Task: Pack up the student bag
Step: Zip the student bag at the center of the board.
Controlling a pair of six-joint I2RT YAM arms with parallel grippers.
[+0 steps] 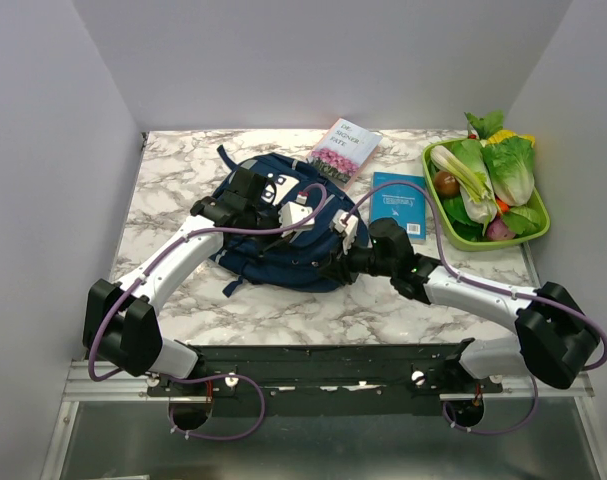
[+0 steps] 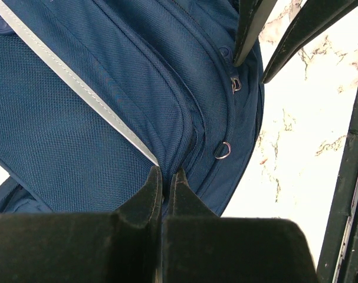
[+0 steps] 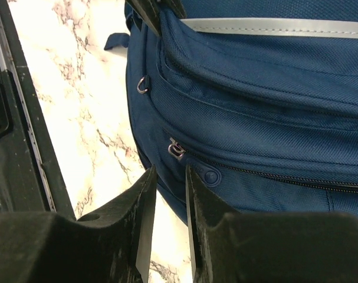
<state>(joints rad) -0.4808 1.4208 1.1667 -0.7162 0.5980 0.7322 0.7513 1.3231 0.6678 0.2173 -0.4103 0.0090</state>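
My left gripper (image 2: 167, 173) pinches a fold of the bag (image 2: 78, 118). My right gripper (image 3: 170, 171), slightly spread, should centre on the zip pull (image 3: 177, 148) before closing.

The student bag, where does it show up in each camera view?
Top external: student bag in the middle of the marble table.
Left wrist: fills the left and middle.
Right wrist: fills the upper right.
Shared landmark: the grey strip on the bag, seen in both wrist views.
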